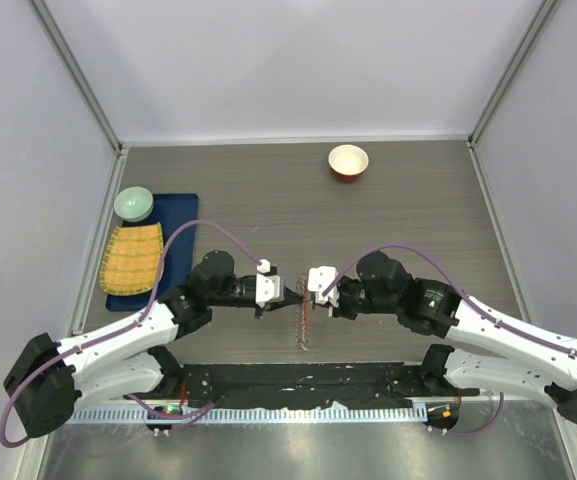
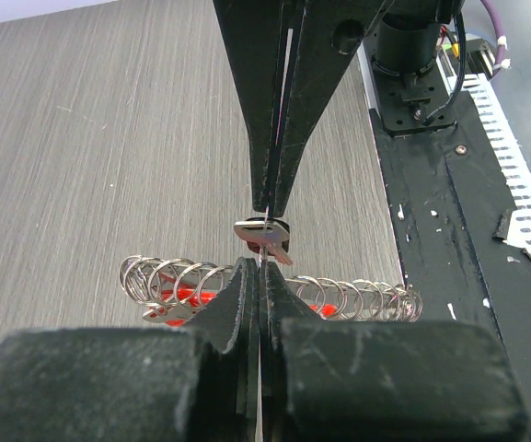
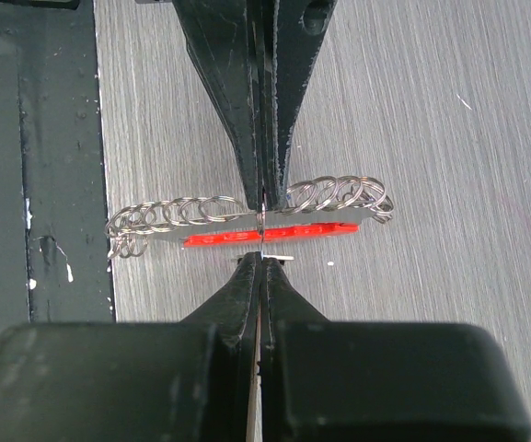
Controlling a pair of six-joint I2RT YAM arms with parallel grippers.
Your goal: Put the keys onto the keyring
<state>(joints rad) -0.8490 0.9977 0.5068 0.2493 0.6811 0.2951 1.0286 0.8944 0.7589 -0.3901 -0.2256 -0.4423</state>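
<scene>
The left end effector [image 2: 260, 273] has its fingers pressed together on a silvery ring of the keyring [image 3: 274, 233]. The keyring's red bar and row of rings stretch crosswise just under both sets of tips, held up well above the worktop [image 1: 268, 200]. Tip to tip with the left one, the right end effector [image 3: 260, 265] is squeezed narrow on a small silvery key [image 2: 263, 236], held just above the rings. Well away from the left end effector, on the robot's left, a blue tray [image 1: 183, 215] carries a yellow mat [image 1: 135, 257], with a green bowl [image 1: 134, 203] at its far corner. Far beyond the right end effector sits a cream-rimmed bowl [image 1: 348, 160].
</scene>
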